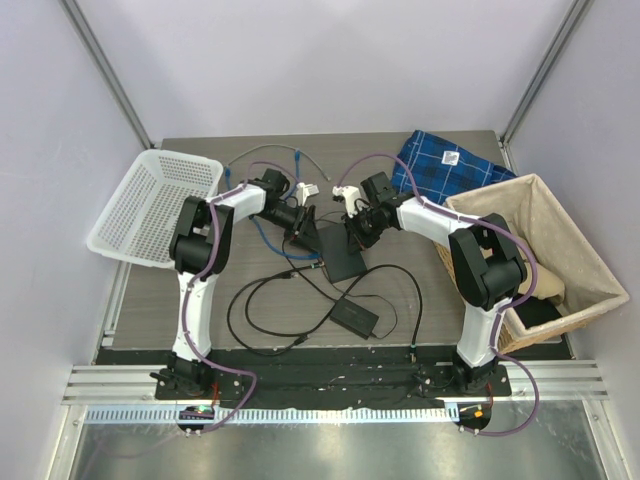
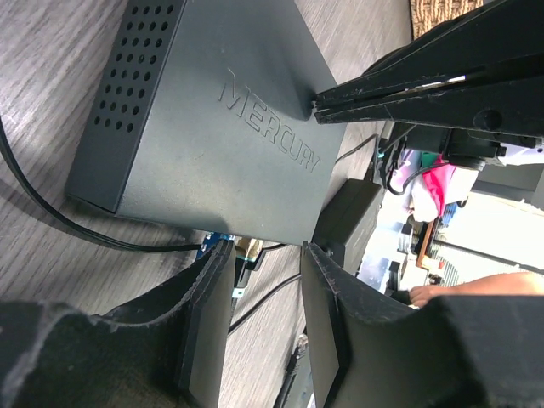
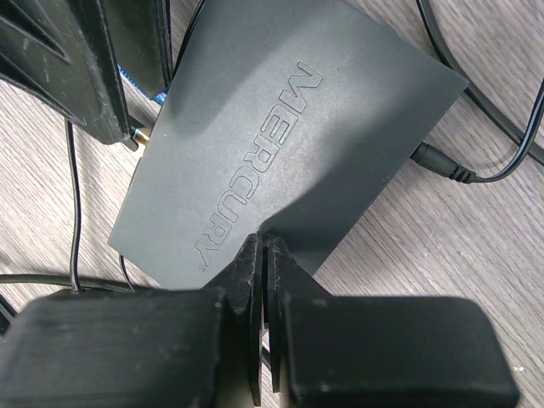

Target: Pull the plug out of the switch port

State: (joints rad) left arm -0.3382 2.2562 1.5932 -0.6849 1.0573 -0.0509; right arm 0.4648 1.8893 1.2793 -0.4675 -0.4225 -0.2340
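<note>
Jaws of the left gripper stood apart just off the port edge of the grey switch, where we saw the blue plug showing between them, the switch port itself hidden beneath that edge, while the right gripper, closed on nothing, rested its tips on the switch's top face.

Switch at centre, power brick before it, basket left, hamper right, cloth behind hamper
</note>
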